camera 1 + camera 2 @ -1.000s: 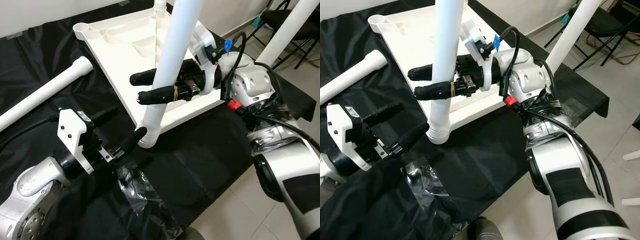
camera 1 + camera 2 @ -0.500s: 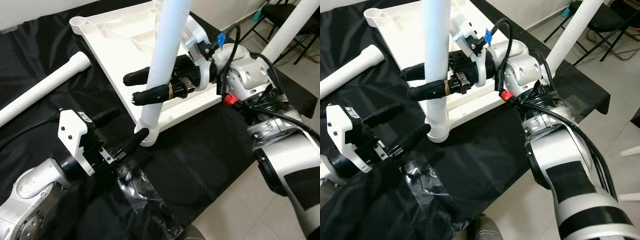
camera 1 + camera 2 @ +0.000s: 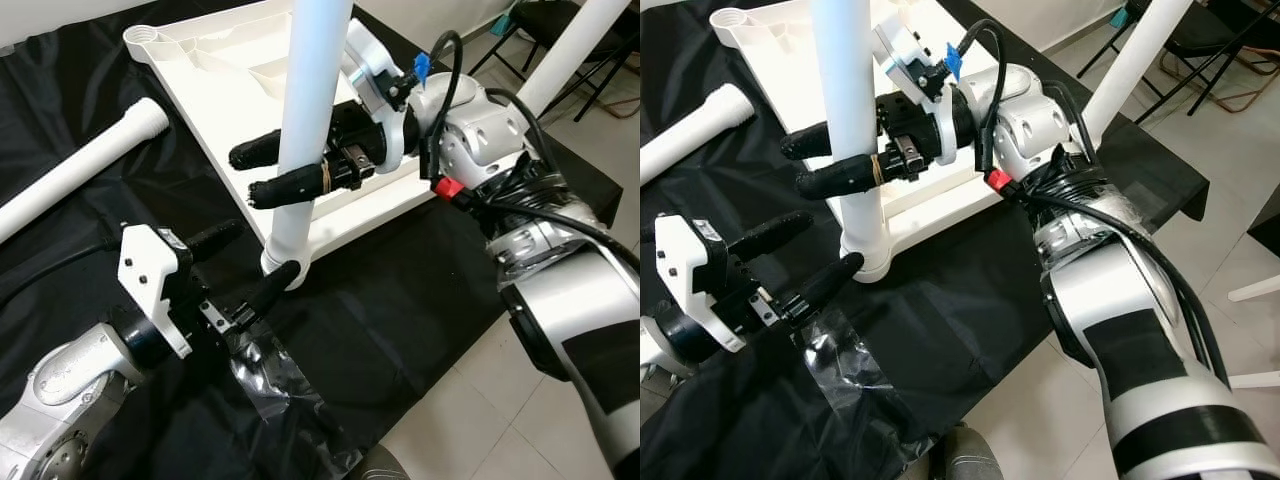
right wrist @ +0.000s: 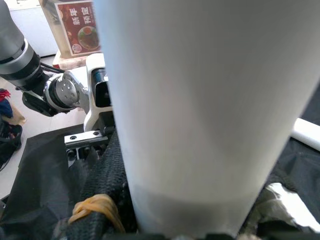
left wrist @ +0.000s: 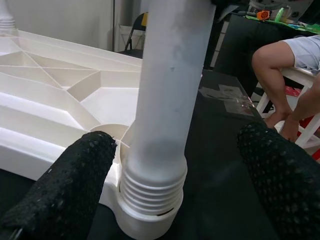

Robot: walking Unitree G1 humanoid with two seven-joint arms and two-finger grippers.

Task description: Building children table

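1. Black sheeting (image 3: 420,290) covers the work surface, with the upturned white tabletop (image 3: 230,90) lying on it.
2. Right gripper (image 3: 285,172) clenches the upright leg (image 3: 305,120), whose ribbed end sits in the corner socket (image 5: 150,212).
3. Left gripper (image 3: 245,265) waits, fingers spread, beside that socket.
4. One loose leg (image 3: 80,175) lies well apart on the sheeting, so it likely remains to be fitted.

The right arm is reaching across from the right, its right gripper (image 3: 268,172) closing both black fingers around a white table leg (image 3: 305,120). The left gripper (image 3: 252,262) is hovering low, fingers spread apart.
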